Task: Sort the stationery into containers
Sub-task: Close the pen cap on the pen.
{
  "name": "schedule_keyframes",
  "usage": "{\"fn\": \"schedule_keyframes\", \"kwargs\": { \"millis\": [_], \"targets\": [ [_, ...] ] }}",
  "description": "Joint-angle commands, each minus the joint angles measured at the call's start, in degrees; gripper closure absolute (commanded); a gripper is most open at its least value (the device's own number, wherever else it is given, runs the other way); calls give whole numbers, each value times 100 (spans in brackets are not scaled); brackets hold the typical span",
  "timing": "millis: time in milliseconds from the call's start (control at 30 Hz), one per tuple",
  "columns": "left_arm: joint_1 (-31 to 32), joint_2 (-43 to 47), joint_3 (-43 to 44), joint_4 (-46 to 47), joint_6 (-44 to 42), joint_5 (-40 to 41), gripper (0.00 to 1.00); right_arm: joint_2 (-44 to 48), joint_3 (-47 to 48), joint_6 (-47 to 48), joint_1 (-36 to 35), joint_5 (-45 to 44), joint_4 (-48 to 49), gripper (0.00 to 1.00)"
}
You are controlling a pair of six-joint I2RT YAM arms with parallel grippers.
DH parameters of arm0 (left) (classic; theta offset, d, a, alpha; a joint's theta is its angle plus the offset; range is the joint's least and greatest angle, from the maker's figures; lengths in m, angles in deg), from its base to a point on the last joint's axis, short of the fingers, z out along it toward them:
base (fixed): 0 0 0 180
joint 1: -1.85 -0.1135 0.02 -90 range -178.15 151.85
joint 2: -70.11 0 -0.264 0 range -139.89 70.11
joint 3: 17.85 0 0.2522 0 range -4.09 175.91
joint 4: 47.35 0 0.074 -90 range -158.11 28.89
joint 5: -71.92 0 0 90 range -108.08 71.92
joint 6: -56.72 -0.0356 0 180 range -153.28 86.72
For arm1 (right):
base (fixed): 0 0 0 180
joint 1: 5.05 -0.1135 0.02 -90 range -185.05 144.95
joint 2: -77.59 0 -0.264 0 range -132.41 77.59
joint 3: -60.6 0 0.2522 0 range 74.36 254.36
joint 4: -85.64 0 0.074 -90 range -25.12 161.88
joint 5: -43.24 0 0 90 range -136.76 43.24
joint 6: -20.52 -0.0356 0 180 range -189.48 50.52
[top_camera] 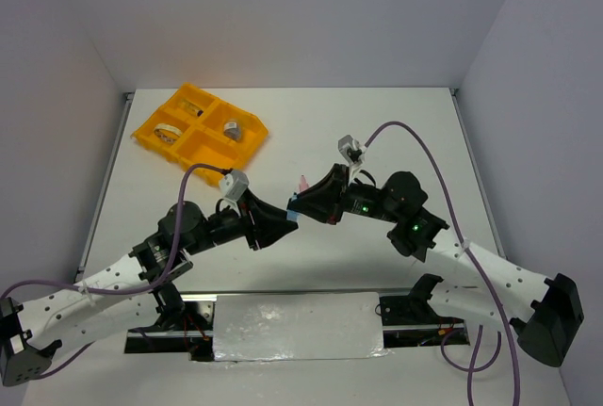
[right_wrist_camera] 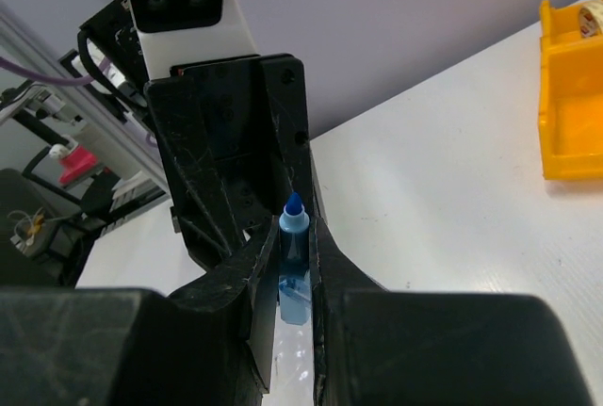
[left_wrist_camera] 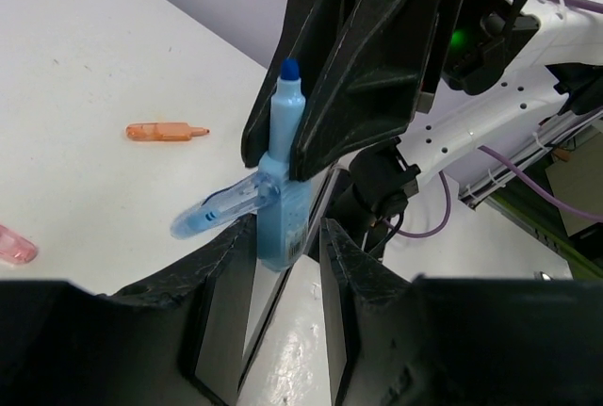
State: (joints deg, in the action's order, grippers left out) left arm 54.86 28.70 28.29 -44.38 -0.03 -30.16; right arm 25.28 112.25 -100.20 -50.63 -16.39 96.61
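The right gripper [right_wrist_camera: 294, 246] is pinched tight on the blue-and-white tube [left_wrist_camera: 283, 208], which stands with its blue tip up. The left gripper [left_wrist_camera: 285, 241] has its jaws narrowed round the tube's lower end; whether they press it I can't tell. There is small dark print on the tube's label, too fine to read. An orange piece [left_wrist_camera: 167, 131] and a pink piece [left_wrist_camera: 11, 246] lie on the bare white table [top_camera: 396, 123], off to the far side of the left gripper's fingers and well apart from them. The tray [top_camera: 201, 124] sits far beyond that gripper, near the table's far left corner.
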Motion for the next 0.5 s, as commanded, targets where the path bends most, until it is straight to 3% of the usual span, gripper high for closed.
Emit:
{"fn": "schedule_keyframes", "kwargs": {
  "millis": [0, 200, 300, 333, 433, 467],
  "targets": [
    [-19, 72, 172, 559, 23, -128, 55, -112, -89, -57, 14, 346, 488, 100],
    [-19, -8, 146, 813, 76, -313, 56, -279, -97, -119, 14, 822, 673, 100],
    [-19, -16, 128, 858, 58, -418, 68, -209, -141, -57, 14, 646, 577, 100],
    [-19, -25, 137, 823, 50, -418, 80, -200, -133, -40, 6, 611, 559, 100],
    [-19, -51, 154, 666, 23, -313, 100, -165, -80, 5, 6, 540, 436, 100],
    [-19, -60, 154, 639, 23, -313, 100, -165, -80, 13, 6, 514, 410, 91]
  ]
}}
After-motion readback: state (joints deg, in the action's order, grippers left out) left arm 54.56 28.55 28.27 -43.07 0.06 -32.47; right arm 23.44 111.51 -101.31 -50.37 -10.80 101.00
